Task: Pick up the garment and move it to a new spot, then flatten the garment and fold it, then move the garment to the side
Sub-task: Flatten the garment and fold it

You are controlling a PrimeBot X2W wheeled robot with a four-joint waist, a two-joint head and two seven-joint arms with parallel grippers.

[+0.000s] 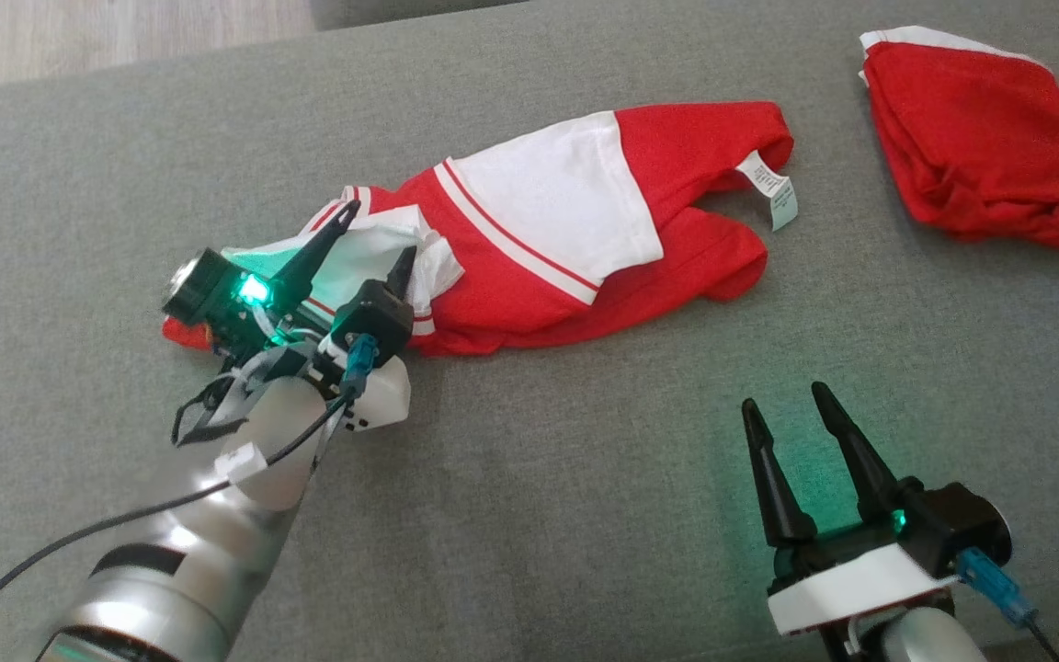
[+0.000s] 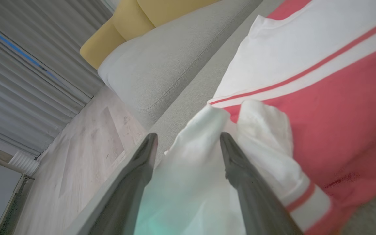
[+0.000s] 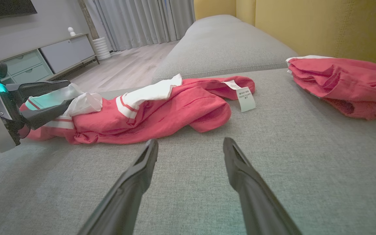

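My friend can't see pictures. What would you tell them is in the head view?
The robot's left tool, open, straddles a white fold at one end of a crumpled red and white garment on a grey couch. Its right tool is open at the lower right, and another red garment lies folded at the top right.

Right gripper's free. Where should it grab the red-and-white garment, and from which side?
I'd take the red lobe of the garment beside the care label, coming in low from the robot's side. It bulges up off the sofa nearest the open right gripper, and lies opposite the white end the left gripper straddles.
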